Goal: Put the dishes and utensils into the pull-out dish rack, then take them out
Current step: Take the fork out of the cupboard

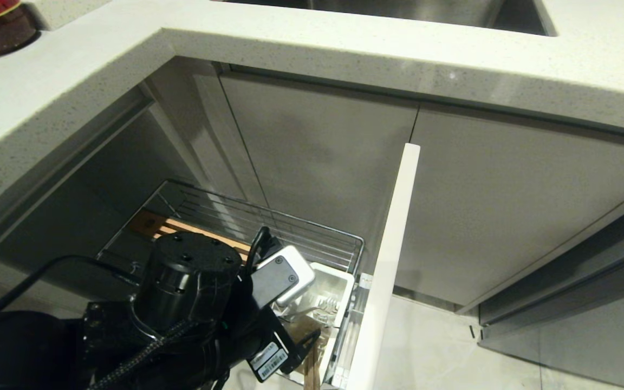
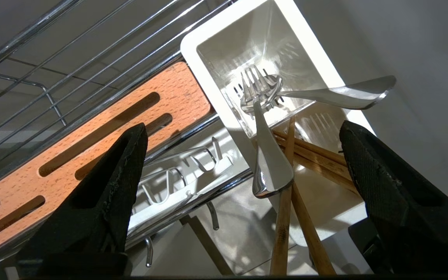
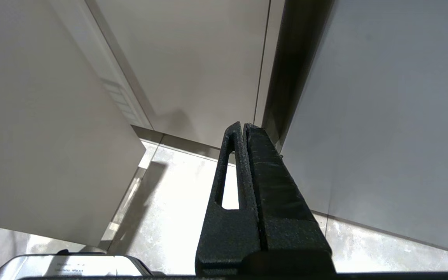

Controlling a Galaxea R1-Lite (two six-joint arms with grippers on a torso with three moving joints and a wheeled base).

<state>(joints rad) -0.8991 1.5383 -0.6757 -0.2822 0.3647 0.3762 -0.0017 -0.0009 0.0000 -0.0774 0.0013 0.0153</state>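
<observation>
- Inside, the white utensil cup [image 2: 317,77] of the pull-out dish rack [image 1: 312,233] holds fork [image 2: 266,155] and chopsticks [image 2: 286,217].
- Fork stands tines-down, handle leaning out.
- Left claw [image 2: 243,163] spread wide; right claw [image 3: 245,132] pressed together.

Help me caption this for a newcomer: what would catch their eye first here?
Probably the open left gripper poised over the white utensil cup at the front corner of the pull-out dish rack. A silver fork and wooden chopsticks stand in that cup. Next comes the slotted wooden strip beside it; the right gripper hangs shut near the cabinet fronts.
</observation>
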